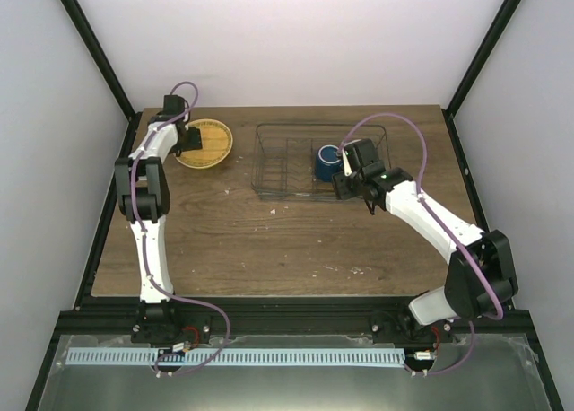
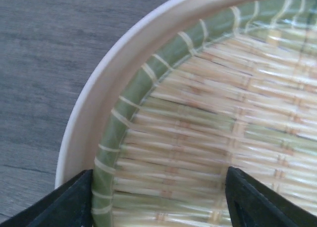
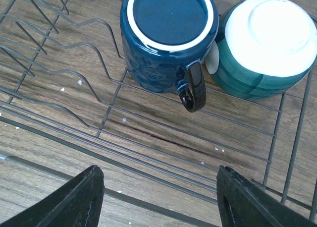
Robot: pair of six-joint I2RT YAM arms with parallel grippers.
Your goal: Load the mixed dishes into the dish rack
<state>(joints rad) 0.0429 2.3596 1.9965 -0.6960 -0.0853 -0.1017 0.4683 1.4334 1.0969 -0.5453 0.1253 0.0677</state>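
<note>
The round yellow-orange plate [image 1: 208,144] with a grid-patterned face lies flat at the far left of the table. My left gripper [image 1: 190,142] is open right above its left part. In the left wrist view the woven face [image 2: 208,118] fills the frame between the spread fingers, and the left gripper [image 2: 158,192] holds nothing. The wire dish rack [image 1: 269,164] stands at mid-back. The dark blue mug [image 1: 326,162] sits upside down in it, next to the upturned blue-and-white cup [image 3: 262,43]. My right gripper [image 1: 348,176] hovers open and empty over the rack's near right part. The yellow-green plate is out of the right wrist view.
In the right wrist view the mug [image 3: 168,33] has its handle pointing toward the right gripper [image 3: 158,177], with rack wires [image 3: 105,120] and upright dividers to its left. Black frame posts rise at the table's back corners. Small white crumbs dot the wooden table [image 1: 269,240].
</note>
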